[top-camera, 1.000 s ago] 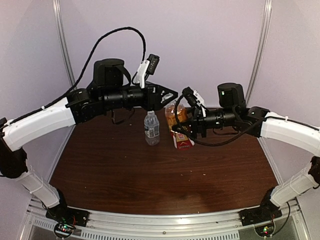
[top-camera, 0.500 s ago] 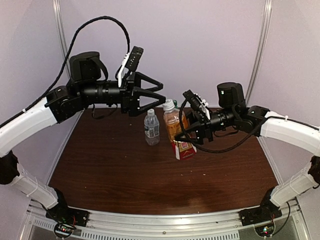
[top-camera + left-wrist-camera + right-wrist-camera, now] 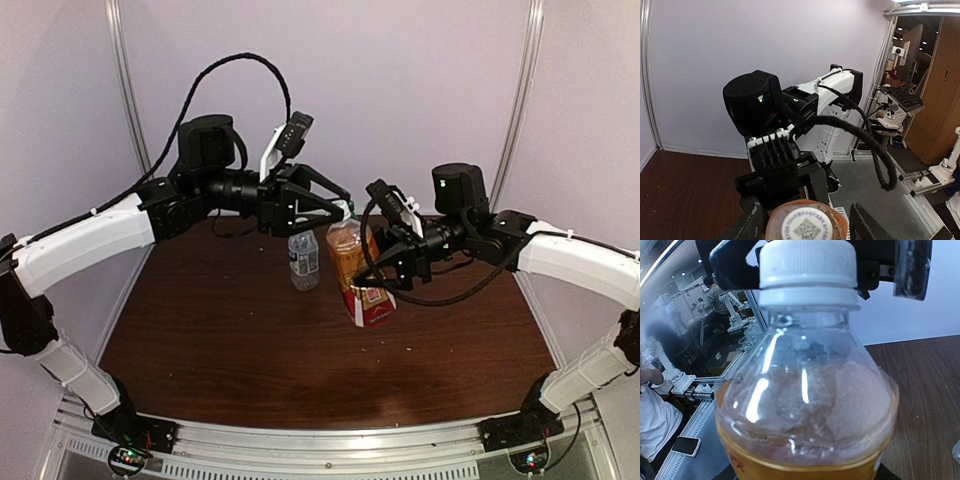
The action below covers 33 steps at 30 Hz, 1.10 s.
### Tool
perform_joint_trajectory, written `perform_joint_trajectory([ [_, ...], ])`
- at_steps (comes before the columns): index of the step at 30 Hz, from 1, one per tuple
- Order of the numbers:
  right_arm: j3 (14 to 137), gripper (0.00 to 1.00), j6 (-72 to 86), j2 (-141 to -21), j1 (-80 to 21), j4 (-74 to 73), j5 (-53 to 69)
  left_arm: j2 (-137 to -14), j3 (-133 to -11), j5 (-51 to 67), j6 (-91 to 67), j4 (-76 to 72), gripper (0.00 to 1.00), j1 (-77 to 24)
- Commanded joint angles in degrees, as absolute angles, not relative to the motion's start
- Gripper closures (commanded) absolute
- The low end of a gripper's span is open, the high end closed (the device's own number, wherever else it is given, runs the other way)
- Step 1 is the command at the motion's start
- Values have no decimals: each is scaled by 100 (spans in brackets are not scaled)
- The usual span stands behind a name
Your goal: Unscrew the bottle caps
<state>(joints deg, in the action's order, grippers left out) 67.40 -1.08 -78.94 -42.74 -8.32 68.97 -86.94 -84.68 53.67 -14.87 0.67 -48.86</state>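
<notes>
The amber bottle [image 3: 357, 272] with a red label leans over the table, gripped round its body by my right gripper [image 3: 374, 266]. Its white cap [image 3: 343, 212] is still on; the cap shows in the left wrist view [image 3: 807, 228] and in the right wrist view [image 3: 807, 265]. My left gripper [image 3: 340, 210] is open, its fingers [image 3: 753, 220] standing either side of that cap without touching it. The clear water bottle [image 3: 303, 258] stands upright to the left with its white cap [image 3: 301, 227] on. The green bottle and its cap are hidden.
The brown table [image 3: 250, 340] has pale walls at the back and sides and a metal rail [image 3: 320, 450] along the near edge. A black cable [image 3: 230, 70] loops above the left arm.
My left gripper drew back to the left, then came back right and now straddles the amber bottle's cap. The right gripper shifted the bottle slightly nearer and tilted it more.
</notes>
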Motion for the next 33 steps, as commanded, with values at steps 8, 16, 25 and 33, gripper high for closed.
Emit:
perform_joint_trajectory([
  [8, 6864, 44, -17, -7941, -4259, -597, 7093, -8931, -8492, 5973, -2257, -1092, 56, -4878],
  [16, 6882, 44, -24, -7937, -4254, -611, 7002, -8981, -8441, 5974, -2303, -1106, 65, -4878],
  [25, 6908, 44, -34, -7922, -4252, -666, 6767, -8925, -8378, 5841, -2288, -981, 73, -4874],
  [33, 7074, 45, -168, -7881, -4245, -1067, 5448, -8735, -8295, 4729, -2308, -469, 95, -4892],
])
